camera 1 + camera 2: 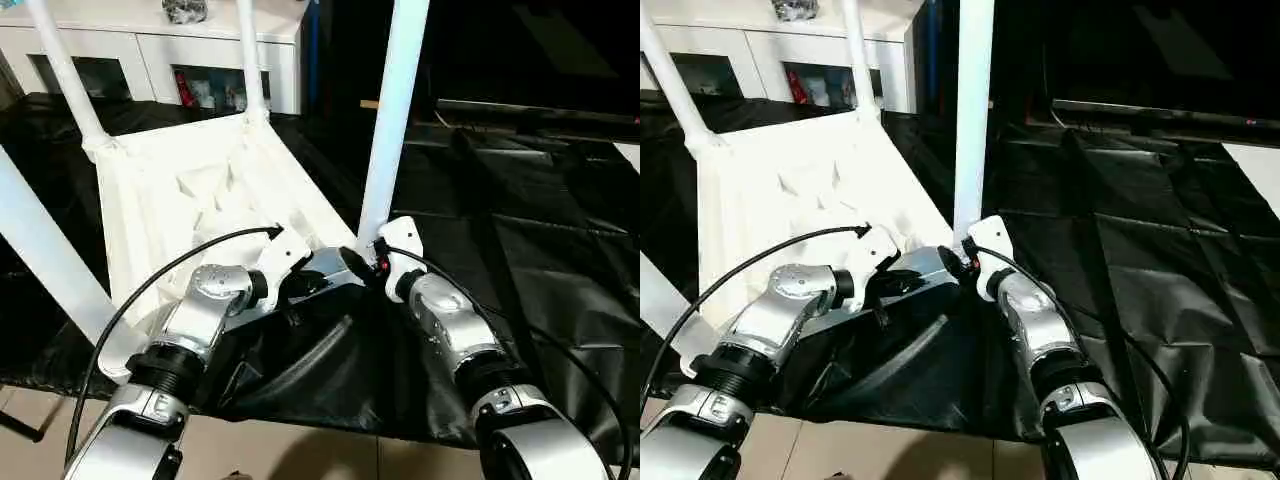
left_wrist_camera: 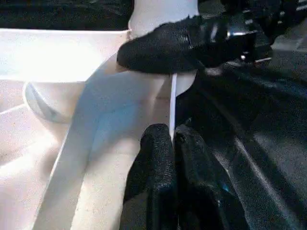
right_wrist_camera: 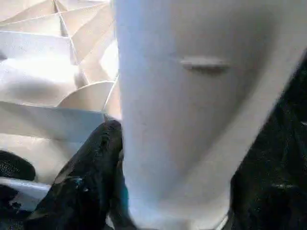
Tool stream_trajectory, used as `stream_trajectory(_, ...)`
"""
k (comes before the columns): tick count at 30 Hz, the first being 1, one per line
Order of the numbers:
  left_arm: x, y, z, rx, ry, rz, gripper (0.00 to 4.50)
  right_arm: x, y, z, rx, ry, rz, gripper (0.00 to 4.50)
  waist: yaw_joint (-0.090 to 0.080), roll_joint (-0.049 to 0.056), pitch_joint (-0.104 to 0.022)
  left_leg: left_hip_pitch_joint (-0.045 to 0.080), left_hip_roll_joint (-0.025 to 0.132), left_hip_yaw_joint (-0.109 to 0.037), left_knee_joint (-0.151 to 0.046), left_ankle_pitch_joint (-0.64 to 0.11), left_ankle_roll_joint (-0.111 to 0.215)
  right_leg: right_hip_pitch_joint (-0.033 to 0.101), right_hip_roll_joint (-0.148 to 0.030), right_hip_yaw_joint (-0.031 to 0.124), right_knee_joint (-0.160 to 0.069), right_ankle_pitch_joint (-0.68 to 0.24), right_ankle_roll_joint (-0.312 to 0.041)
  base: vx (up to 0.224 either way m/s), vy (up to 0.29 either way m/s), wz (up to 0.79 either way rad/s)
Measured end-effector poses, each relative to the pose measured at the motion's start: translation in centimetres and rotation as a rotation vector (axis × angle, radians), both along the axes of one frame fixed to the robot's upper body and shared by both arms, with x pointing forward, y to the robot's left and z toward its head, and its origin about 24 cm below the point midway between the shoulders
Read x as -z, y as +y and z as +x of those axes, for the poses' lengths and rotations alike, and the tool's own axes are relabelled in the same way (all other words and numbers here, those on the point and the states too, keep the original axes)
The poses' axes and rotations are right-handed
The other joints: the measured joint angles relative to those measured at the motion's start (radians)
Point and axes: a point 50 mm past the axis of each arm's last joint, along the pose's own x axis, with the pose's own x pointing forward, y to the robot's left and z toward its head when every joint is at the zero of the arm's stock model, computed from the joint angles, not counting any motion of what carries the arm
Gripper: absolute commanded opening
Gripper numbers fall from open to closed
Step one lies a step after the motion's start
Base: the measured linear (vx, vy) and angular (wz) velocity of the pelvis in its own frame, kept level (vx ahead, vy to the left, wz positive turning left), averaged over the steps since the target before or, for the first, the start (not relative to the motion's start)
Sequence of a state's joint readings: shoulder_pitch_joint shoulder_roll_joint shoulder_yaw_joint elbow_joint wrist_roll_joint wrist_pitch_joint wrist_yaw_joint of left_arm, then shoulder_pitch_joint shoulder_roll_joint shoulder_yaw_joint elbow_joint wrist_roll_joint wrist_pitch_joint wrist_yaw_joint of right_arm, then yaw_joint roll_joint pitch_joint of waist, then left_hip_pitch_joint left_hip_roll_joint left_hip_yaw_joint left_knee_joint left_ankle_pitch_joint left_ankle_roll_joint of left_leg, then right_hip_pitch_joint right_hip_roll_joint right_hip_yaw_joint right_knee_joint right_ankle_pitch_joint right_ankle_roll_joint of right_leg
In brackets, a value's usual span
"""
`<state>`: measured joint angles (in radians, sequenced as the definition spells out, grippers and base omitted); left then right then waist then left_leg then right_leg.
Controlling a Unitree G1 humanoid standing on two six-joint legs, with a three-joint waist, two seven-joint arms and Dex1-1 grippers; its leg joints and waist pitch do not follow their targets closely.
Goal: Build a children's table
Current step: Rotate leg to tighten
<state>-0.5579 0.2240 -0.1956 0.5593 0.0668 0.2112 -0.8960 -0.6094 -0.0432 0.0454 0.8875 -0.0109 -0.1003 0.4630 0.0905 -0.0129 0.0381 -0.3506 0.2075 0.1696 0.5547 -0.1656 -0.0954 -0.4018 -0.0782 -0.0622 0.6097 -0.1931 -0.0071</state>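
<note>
1. Upside down on crinkled black sheeting (image 1: 540, 250), the ribbed white plastic tabletop (image 1: 190, 200) carries smooth tapered tube legs.
2. Right gripper (image 3: 168, 211) clasps the near leg (image 1: 392, 120) at its base.
3. Left gripper (image 2: 173, 143) pinches the tabletop's thin rim.

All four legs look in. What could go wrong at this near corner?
1. The right gripper has its jaws around the base of the near leg; pulling away sideways could tilt the leg in its socket.
2. The left gripper pinches the tabletop rim; lifting could shift the upturned table on the slick black sheet.
</note>
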Motion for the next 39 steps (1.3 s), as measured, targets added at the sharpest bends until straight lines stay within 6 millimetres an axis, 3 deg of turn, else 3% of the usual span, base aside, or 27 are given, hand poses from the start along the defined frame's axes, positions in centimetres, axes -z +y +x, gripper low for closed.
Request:
stream_trajectory(4, -0.2, 0.7, -0.4, 0.048, 0.013, -0.008, 0.0, -0.2, -0.3, -0.2, -0.098, -0.019, -0.009, 3.47, -0.001, 0.0, 0.0, 0.0, 0.0, 0.001, -0.001, -0.001, 0.001, -0.002, 0.0, -0.001, 0.0, 0.002, -0.004, 0.0, 0.0, 0.0)
stream_trajectory(10, -0.5, 2.7, -1.4, 0.171, 0.063, -0.004, 0.0, -0.6, -1.0, -1.2, -0.419, -0.03, -0.05, 3.47, 0.001, -0.001, 0.002, -0.002, 0.001, 0.002, -0.001, -0.001, 0.001, -0.003, 0.001, -0.002, 0.0, 0.001, -0.005, 0.0, 0.0, 0.0)
stream_trajectory(14, -0.6, 3.3, -2.0, 0.239, 0.097, -0.006, 0.0, -0.6, -1.7, -2.0, -0.565, 0.023, -0.033, 3.47, 0.012, -0.003, 0.003, -0.003, 0.001, 0.002, 0.002, -0.002, 0.003, -0.002, 0.001, -0.002, 0.0, 0.001, -0.005, 0.0, 0.0, 0.0)
stream_trajectory(21, -0.9, 4.5, -2.7, 0.347, 0.161, 0.003, 0.0, -1.2, -3.0, -3.0, -0.804, 0.126, -0.032, 2.89, 0.033, -0.004, 0.003, -0.004, 0.001, 0.002, 0.002, -0.002, 0.003, -0.002, 0.001, -0.002, 0.0, 0.001, -0.005, 0.0, 0.0, 0.0)
stream_trajectory(34, -0.8, 4.5, -3.0, 0.37, 0.177, 0.0, 0.0, -1.1, -2.9, -3.7, -0.827, 0.144, -0.016, 2.66, 0.036, -0.005, 0.003, -0.003, 0.002, 0.002, 0.003, -0.002, 0.003, -0.002, 0.001, -0.002, 0.0, 0.001, -0.005, 0.0, 0.0, 0.0)
stream_trajectory(37, -0.7, 4.5, -2.9, 0.347, 0.166, 0.003, 0.0, -0.8, -2.7, -3.7, -0.782, 0.135, -0.011, 2.65, 0.035, -0.005, 0.003, 0.0, 0.002, 0.002, 0.003, -0.002, 0.003, 0.001, 0.001, -0.002, 0.001, 0.001, -0.005, 0.0, 0.0, 0.0)
stream_trajectory(39, -0.5, 4.5, -2.5, 0.273, 0.133, 0.005, 0.0, -0.5, -2.3, -3.2, -0.664, 0.111, -0.001, 2.65, 0.027, -0.006, 0.003, 0.001, 0.001, 0.001, 0.004, -0.002, 0.003, 0.003, 0.001, -0.002, 0.001, 0.0, -0.004, 0.0, 0.0, 0.0)
